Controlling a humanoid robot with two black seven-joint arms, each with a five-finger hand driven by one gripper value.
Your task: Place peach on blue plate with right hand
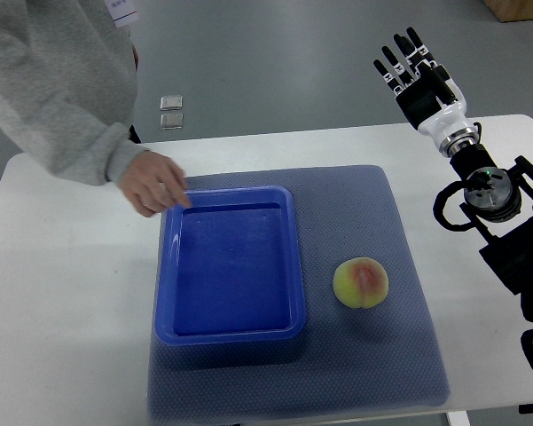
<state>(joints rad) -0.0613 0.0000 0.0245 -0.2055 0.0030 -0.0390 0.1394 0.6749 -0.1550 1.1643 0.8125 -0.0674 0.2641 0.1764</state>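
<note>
A yellow-green peach (pixel 361 283) with a pink blush lies on the blue-grey mat (pixel 381 222), just right of the blue plate (pixel 231 333), a rectangular tray with nothing in it. My right hand (pixel 406 60) is raised past the table's far right edge, fingers spread and holding nothing, well away from the peach. Its arm (pixel 488 191) comes in along the right edge. My left hand is out of view.
A person's hand (pixel 153 184) in a grey sleeve (pixel 53 80) reaches in from the top left and touches the plate's far left corner. The white table (pixel 62 302) lies under the mat. Two small silver objects (pixel 171 111) lie on the floor beyond.
</note>
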